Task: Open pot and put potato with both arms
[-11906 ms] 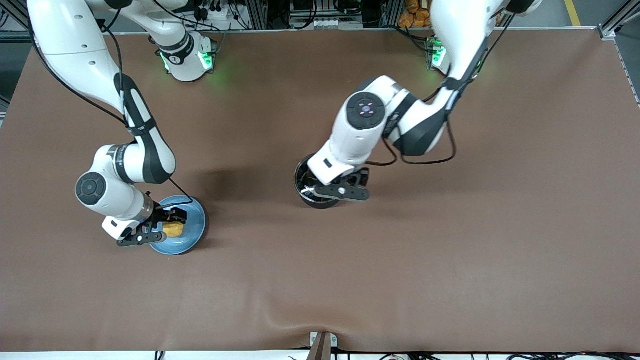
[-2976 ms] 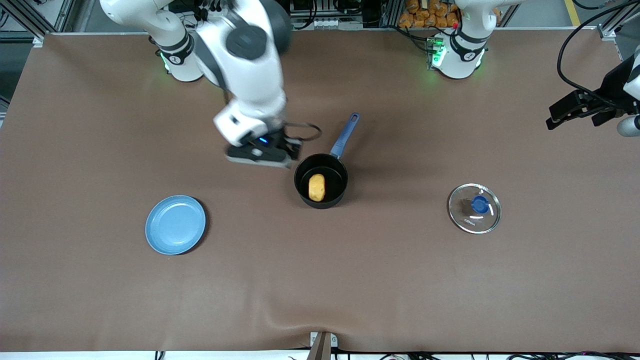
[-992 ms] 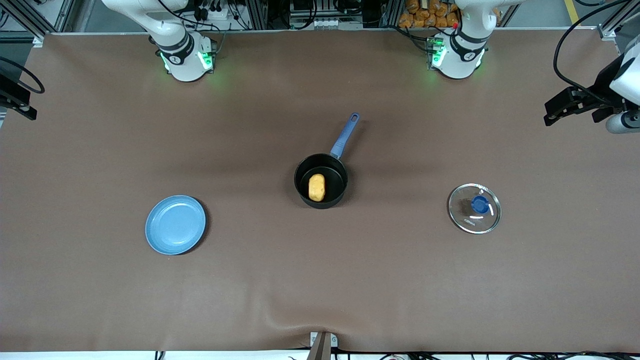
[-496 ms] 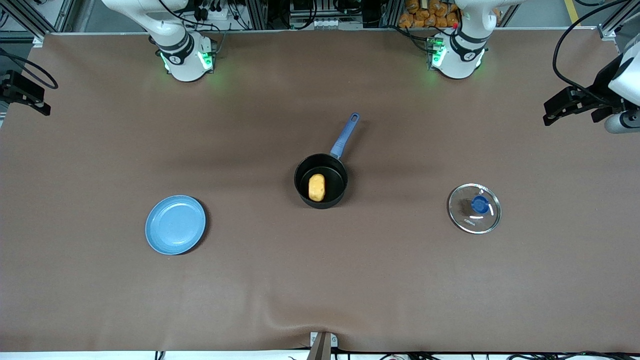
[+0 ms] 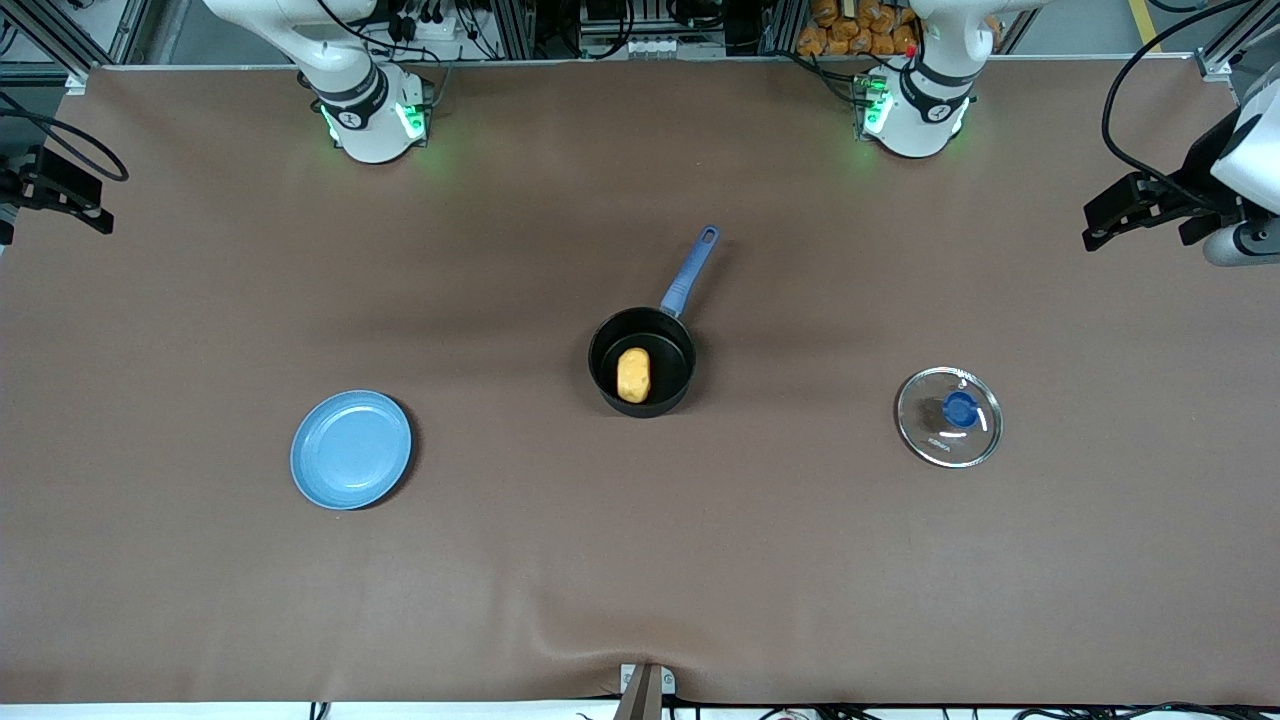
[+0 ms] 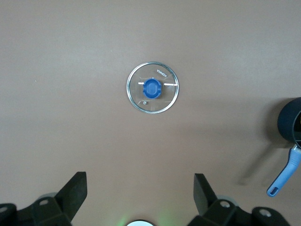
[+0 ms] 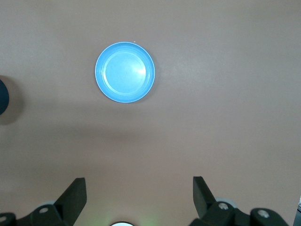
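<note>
the pot (image 5: 642, 361) stands at the centre of the front frame on the brown worktop (image 5: 640, 560), uncovered, its blue handle (image 5: 690, 270) running up and toward the left arm's end. the potato (image 5: 633, 375) lies inside the pot on its black floor, long axis roughly vertical in the frame.

the glass lid (image 5: 949, 417), blue knob up, lies flat on the worktop in the right half of the frame, well apart from the pot and slightly lower in the frame. the left wrist view shows the same lid (image 6: 153, 88) near the middle of its frame, with the pot's rim and handle at its right edge.

the light-blue plate (image 5: 351, 449) sits in the lower left quarter of the front frame, well apart from the pot, with nothing on it. the right wrist view shows it (image 7: 125, 72) in the upper middle of its frame.

the left gripper (image 5: 1125, 212) hangs at the right edge of the front frame, over the worktop's margin; its jaws are spread wide and hold nothing, as the left wrist view (image 6: 141, 195) confirms.

the right gripper (image 5: 60, 190) shows at the left edge of the front frame, partly cut off; its jaws are spread wide and hold nothing in the right wrist view (image 7: 139, 195).
</note>
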Controlling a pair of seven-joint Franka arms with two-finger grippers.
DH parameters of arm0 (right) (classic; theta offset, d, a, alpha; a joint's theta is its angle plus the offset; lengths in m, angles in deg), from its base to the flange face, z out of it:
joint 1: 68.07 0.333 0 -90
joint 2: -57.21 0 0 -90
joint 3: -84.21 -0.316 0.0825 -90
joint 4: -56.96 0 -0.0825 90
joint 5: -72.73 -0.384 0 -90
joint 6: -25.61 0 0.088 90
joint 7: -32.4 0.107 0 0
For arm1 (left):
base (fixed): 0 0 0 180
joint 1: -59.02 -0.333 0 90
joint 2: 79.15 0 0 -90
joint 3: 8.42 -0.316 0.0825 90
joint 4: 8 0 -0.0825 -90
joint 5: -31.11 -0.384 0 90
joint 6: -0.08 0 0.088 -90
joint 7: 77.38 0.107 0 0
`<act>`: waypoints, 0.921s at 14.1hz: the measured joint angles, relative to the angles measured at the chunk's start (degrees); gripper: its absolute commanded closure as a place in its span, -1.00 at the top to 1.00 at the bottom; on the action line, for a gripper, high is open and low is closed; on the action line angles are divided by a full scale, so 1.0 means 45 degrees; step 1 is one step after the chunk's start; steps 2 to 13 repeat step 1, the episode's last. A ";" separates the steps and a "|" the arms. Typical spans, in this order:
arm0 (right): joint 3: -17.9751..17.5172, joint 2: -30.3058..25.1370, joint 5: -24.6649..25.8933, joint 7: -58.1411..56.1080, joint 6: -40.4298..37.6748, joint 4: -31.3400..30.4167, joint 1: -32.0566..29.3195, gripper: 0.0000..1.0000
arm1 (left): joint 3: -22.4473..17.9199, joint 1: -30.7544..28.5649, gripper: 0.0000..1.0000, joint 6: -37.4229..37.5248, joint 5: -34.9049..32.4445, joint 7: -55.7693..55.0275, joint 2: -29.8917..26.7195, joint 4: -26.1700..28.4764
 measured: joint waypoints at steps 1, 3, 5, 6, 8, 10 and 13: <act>-0.0001 0.0000 0.0000 0.0001 0.0004 0.0000 0.0000 1.00 | 0.0000 0.0000 1.00 0.0000 0.0000 0.0000 0.0000 -0.0001; -0.0001 0.0000 0.0000 0.0001 0.0004 0.0000 0.0000 1.00 | 0.0000 0.0000 1.00 0.0000 0.0000 0.0000 0.0000 -0.0001; -0.0001 0.0000 0.0000 0.0001 0.0004 0.0000 0.0000 1.00 | 0.0000 0.0000 1.00 0.0000 0.0000 0.0000 0.0000 -0.0001; -0.0001 0.0000 0.0000 0.0001 0.0004 0.0000 0.0000 1.00 | 0.0000 0.0000 1.00 0.0000 0.0000 0.0000 0.0000 -0.0001; -0.0001 0.0000 0.0000 0.0001 0.0004 0.0000 0.0000 1.00 | 0.0000 0.0000 1.00 0.0000 0.0000 0.0000 0.0000 -0.0001; -0.0001 0.0000 0.0000 0.0001 0.0004 0.0000 0.0000 1.00 | 0.0000 0.0000 1.00 0.0000 0.0000 0.0000 0.0000 -0.0001; -0.0001 0.0000 0.0000 0.0001 0.0004 0.0000 0.0000 1.00 | 0.0000 0.0000 1.00 0.0000 0.0000 0.0000 0.0000 -0.0001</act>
